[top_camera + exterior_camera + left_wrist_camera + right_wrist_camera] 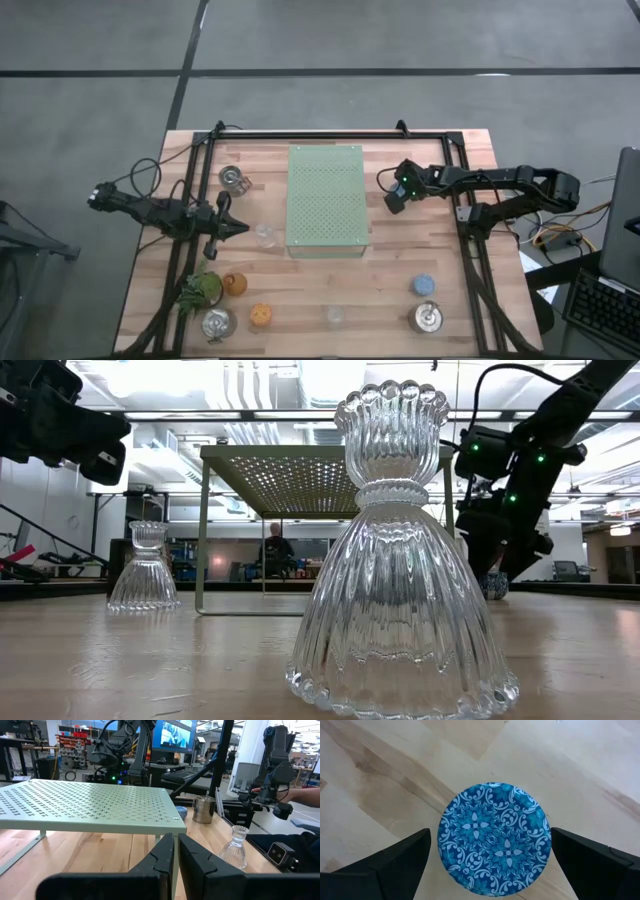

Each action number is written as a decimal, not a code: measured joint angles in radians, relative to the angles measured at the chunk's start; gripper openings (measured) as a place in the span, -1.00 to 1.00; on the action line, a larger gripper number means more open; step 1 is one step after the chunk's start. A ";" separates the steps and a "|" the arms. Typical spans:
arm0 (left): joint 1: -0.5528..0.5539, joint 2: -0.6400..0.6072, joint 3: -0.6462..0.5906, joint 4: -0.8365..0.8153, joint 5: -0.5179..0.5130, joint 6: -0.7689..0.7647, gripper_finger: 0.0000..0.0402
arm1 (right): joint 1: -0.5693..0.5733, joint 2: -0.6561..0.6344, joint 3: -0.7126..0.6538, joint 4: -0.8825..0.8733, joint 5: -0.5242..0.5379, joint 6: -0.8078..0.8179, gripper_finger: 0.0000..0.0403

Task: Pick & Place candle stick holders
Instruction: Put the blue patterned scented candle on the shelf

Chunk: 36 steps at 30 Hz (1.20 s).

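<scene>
— Between the right claw's [490, 865] spread fingers sits a blue holder [494, 838], on the table beside the green board [326, 200].
— Handling?
— Looks stiff, glazed, probably slippery; grip across the rim.
— Left claw [176, 860]?
— Pressed together, empty, near a clear holder [235, 847].

Left gripper [238, 228] shut, arm raised and extended (pointing inward); right gripper [490, 852] wide open, pointing down.

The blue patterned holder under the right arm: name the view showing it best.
Right wrist view: the blue patterned holder fills the frame between the right gripper's open fingers. The low view shows a sliver of it; the high view shows a small part of it; the left wrist view hides it.
</scene>
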<state>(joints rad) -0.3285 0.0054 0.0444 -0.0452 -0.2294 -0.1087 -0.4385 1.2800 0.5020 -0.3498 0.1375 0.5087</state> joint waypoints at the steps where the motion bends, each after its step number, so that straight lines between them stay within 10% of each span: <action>1: 0.000 0.000 0.000 0.000 0.000 0.000 -0.86 | 0.000 0.000 -0.002 0.003 0.000 0.000 0.99; 36: 0.000 0.000 0.000 0.000 0.000 0.000 -0.86 | 0.000 -0.002 -0.025 0.054 -0.006 0.007 0.60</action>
<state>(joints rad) -0.3283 0.0055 0.0444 -0.0452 -0.2291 -0.1085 -0.4385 1.2785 0.4766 -0.2954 0.1312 0.5159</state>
